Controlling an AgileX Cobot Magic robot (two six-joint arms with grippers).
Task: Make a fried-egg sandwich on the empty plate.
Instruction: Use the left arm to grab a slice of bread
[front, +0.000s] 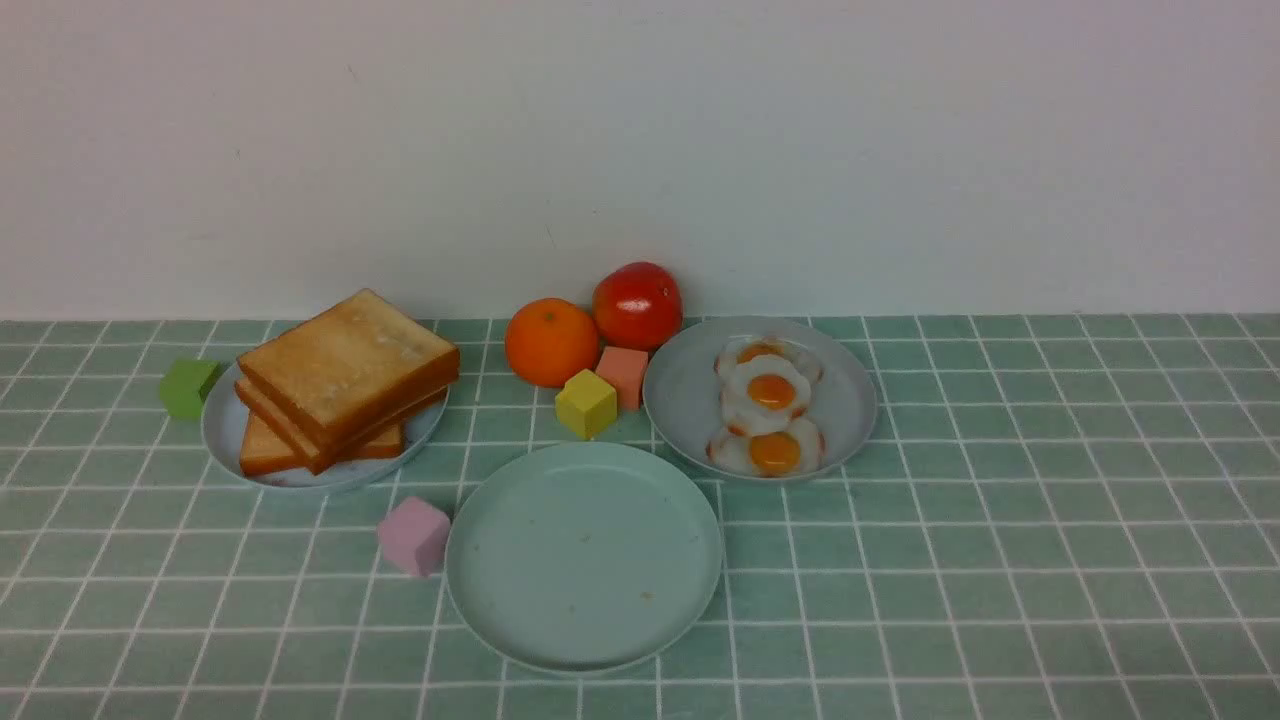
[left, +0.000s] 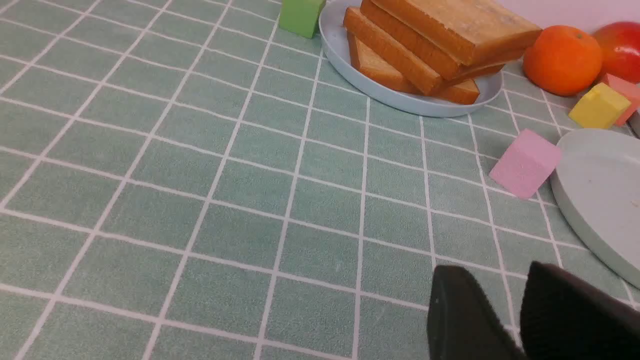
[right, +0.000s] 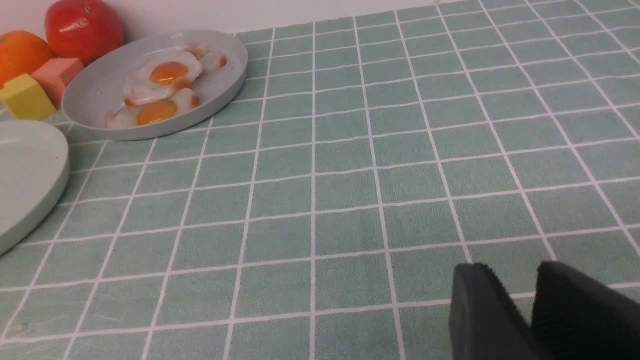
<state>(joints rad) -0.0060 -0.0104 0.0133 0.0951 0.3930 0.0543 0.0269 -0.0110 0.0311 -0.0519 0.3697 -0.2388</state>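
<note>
The empty plate (front: 585, 560), pale mint and the largest, lies front centre with nothing on it. No fried-egg sandwich is in view. Toast slices (front: 345, 375) are stacked on a small grey-blue plate (front: 222, 435) at the left. Three fried eggs (front: 770, 405) lie on another grey-blue plate (front: 690, 400) at the right. Neither gripper shows in the front view. In the left wrist view my left gripper (left: 492, 270) hovers over bare cloth near the empty plate's (left: 600, 190) edge, narrowly open and holding nothing. My right gripper (right: 511, 267) is likewise narrowly open over bare cloth, far from the eggs (right: 162, 85).
An orange (front: 550, 340) and a red tomato (front: 637, 305) sit by the back wall. A yellow cube (front: 586, 403) and a salmon cube (front: 625, 375) lie between the plates. A pink cube (front: 413, 536) touches the mint plate's left rim. A green cube (front: 187, 387) lies left of the toast.
</note>
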